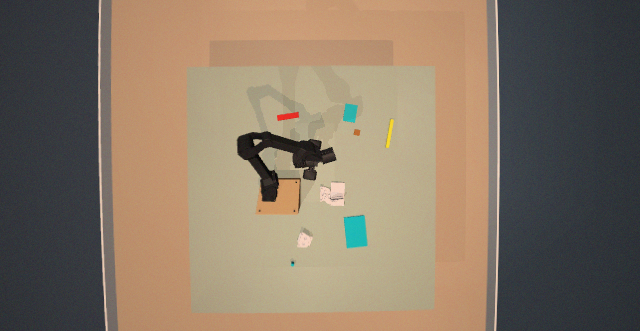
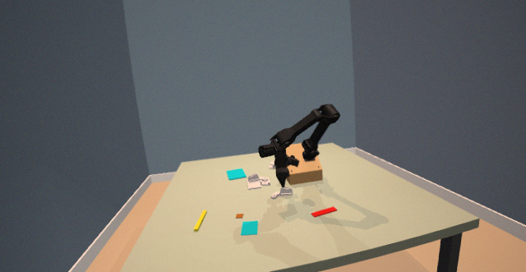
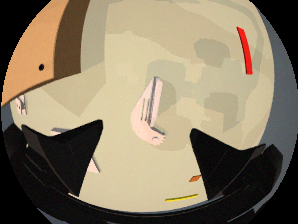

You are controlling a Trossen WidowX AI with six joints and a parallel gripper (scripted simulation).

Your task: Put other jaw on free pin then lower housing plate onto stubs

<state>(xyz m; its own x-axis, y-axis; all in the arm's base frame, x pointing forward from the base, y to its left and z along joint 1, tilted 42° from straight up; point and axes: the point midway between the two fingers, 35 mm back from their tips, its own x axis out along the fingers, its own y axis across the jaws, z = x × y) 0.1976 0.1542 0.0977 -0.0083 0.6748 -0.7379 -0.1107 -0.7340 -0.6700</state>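
The loose white jaw [image 2: 286,191] [image 3: 141,119] lies on the table, with its toothed end toward the bottom of the wrist view; the arm hides it in the top view. My gripper [image 2: 283,186] [image 3: 148,129] points down, open and empty, above this jaw, which shows between the fingertips in the wrist view. Whether the tips touch it I cannot tell. The white base [image 1: 338,188] [image 2: 254,184] stands to one side with the other jaw [image 1: 325,195] [image 2: 265,181] at its edge. My finger partly hides them in the wrist view. The small white housing plate [image 1: 304,239] [image 3: 21,105] lies apart, beyond the base.
The wooden block [image 1: 287,198] [image 2: 306,176] [image 3: 30,45] carries my arm beside the parts. A red bar [image 1: 288,116] [image 2: 324,212], a yellow bar [image 1: 390,133] [image 2: 200,220], an orange square [image 1: 356,132] [image 2: 239,215] and two teal sheets, one large [image 1: 355,231] and one smaller [image 1: 350,113], lie around.
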